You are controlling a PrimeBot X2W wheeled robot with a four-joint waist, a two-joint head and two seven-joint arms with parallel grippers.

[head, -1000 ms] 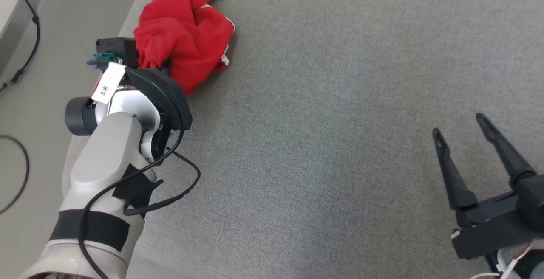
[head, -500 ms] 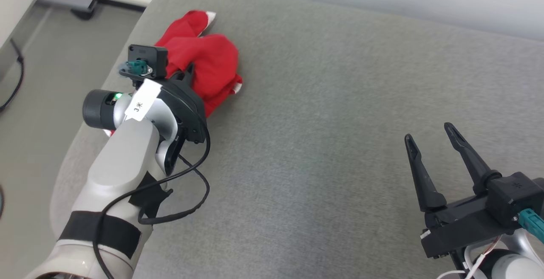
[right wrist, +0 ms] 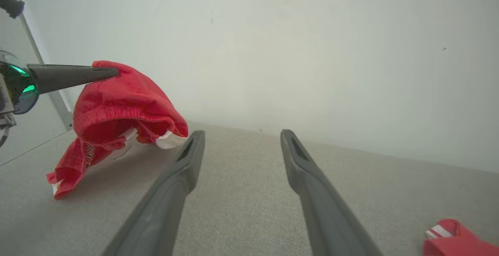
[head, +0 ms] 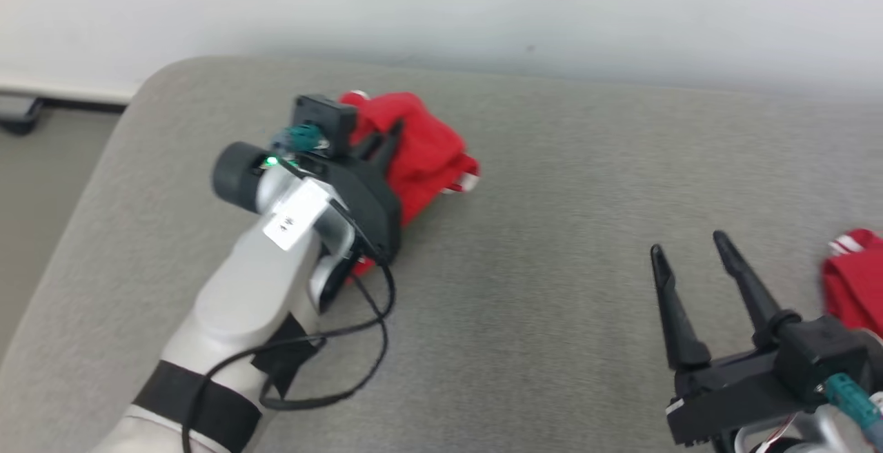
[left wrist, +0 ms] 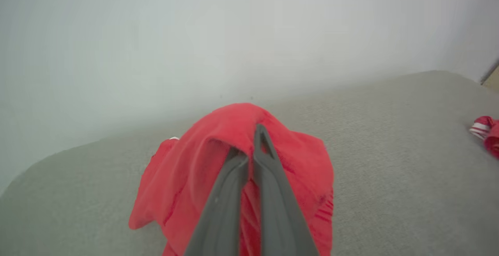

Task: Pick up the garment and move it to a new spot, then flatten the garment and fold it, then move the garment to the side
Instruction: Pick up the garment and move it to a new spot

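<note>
The garment (head: 431,153) is a crumpled red cloth with white trim, held up left of centre over the grey padded surface (head: 552,315). My left gripper (head: 390,137) is shut on its top fold. In the right wrist view the garment (right wrist: 124,104) hangs bunched from the left gripper (right wrist: 111,72), and its lower end trails on the surface. In the left wrist view the closed fingers (left wrist: 269,178) are buried in the garment (left wrist: 183,170). My right gripper (head: 687,243) hovers open and empty at the lower right, also shown in its own wrist view (right wrist: 241,134).
A second red and white cloth (head: 855,287) lies at the right edge of the surface, also in the right wrist view (right wrist: 452,242) and the left wrist view (left wrist: 487,129). A pale wall (head: 483,5) runs behind. The floor (head: 34,163) drops off at the left.
The head camera has tilted up and turned. My left gripper has lifted the garment and carried it away from the surface's left corner. The right gripper stays open.
</note>
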